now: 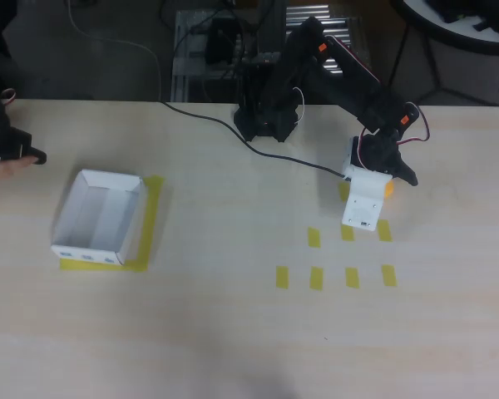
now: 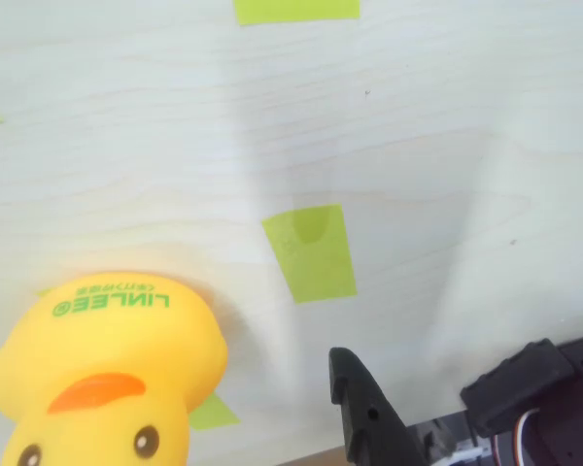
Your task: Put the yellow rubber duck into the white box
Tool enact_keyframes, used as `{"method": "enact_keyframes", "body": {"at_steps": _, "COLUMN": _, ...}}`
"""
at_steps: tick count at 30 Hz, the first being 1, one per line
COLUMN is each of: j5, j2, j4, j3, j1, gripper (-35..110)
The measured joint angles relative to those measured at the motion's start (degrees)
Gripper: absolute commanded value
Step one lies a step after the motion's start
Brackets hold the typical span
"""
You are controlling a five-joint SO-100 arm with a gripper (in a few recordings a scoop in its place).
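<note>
In the wrist view the yellow rubber duck [image 2: 102,374] sat closest, at the lower left, face towards the camera, orange beak and two dark eyes plain, green lettering on its underside or back. It rested on the pale wooden tabletop [image 2: 418,116], half over a strip of yellow-green tape. One black finger [image 2: 369,417] of the gripper stood to its right, clear of the toy with bare wood between; the jaws were spread wide.

The duck looked like a hollow, soft rubber toy: probably light, squashy under pressure and rounded enough to slip from a narrow pinch. The broad body, below the head, seemed the safest place to grasp, with a gentle squeeze.

From overhead, the gripper [image 1: 374,187] hung near the table's right side, a sliver of the duck [image 1: 388,188] beside the white wrist block. The white box [image 1: 100,216] lay well apart, near the left edge, empty, on a yellow tape outline.
</note>
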Motion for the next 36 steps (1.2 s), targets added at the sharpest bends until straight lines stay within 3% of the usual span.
{"method": "enact_keyframes", "body": {"at_steps": 5, "j5": 0.53, "j2": -0.26, "j4": -0.44, "j3": 0.44, "j1": 0.00, "gripper": 57}}
{"method": "enact_keyframes", "body": {"at_steps": 9, "j5": 0.97, "j2": -0.88, "j4": -1.05, "j3": 0.44, "j1": 0.00, "gripper": 37}}
{"method": "enact_keyframes", "body": {"at_steps": 16, "j5": 1.85, "j2": -1.85, "j4": -1.85, "j3": 0.44, "j1": 0.00, "gripper": 23}}
{"method": "enact_keyframes", "body": {"at_steps": 36, "j5": 12.48, "j2": -2.37, "j4": -4.04, "j3": -5.98, "j1": 0.79, "gripper": 0}}
